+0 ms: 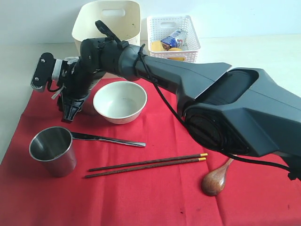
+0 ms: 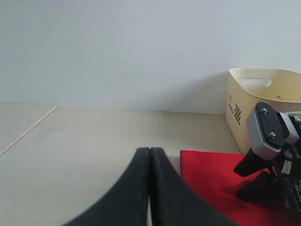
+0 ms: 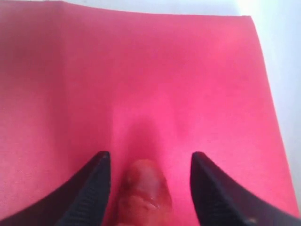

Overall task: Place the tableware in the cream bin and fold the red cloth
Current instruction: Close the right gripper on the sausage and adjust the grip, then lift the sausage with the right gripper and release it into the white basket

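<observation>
The red cloth (image 1: pixel 155 197) lies flat. On it rest a cream bowl (image 1: pixel 120 101), steel cup (image 1: pixel 52 150), knife (image 1: pixel 110 139), dark chopsticks (image 1: pixel 146 165) and wooden spoon (image 1: pixel 215 181). No wooden plate shows. The cream bin (image 1: pixel 110 21) stands behind the cloth. My right arm reaches across. Its gripper (image 1: pixel 70 115) points down, open, at the cloth's back left, just left of the bowl. Between its fingers (image 3: pixel 151 155) sits a rounded reddish-brown lump I cannot identify. My left gripper (image 2: pixel 150 150) is shut and empty over bare table beside the cloth (image 2: pixel 207 174), outside the exterior view.
A white perforated basket (image 1: pixel 173 30) with a blue-and-silver packet and yellow food stands right of the bin. The right arm's thick black links (image 1: pixel 225 108) span the cloth above the bowl and chopsticks. Pale table (image 2: pixel 94 141) surrounds the cloth.
</observation>
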Robot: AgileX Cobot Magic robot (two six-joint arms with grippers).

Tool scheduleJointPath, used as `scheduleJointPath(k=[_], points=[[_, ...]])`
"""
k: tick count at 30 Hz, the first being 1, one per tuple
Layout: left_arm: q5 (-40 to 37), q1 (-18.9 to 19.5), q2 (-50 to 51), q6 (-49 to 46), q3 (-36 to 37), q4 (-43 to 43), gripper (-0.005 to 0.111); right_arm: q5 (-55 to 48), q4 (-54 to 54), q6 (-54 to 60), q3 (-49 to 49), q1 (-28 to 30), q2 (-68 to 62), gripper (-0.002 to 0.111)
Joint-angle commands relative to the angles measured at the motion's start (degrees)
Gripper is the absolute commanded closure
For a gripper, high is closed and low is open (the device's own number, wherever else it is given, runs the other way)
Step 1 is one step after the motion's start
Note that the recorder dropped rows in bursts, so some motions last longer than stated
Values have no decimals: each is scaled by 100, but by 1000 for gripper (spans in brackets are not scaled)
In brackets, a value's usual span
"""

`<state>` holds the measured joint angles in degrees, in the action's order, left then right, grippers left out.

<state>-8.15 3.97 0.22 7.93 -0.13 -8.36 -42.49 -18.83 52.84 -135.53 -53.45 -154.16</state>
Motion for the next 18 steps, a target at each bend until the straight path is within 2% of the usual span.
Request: scheduleJointPath(k=[1, 5, 18], points=[[11, 7, -22, -22, 13, -36, 106, -92, 48, -132, -25, 11, 80, 41], [11, 7, -22, -22, 13, -36, 106, -131, 125, -302, -25, 29, 174, 34], [11, 7, -22, -22, 13, -36, 106, -922, 273, -829, -25, 284, 244, 34]])
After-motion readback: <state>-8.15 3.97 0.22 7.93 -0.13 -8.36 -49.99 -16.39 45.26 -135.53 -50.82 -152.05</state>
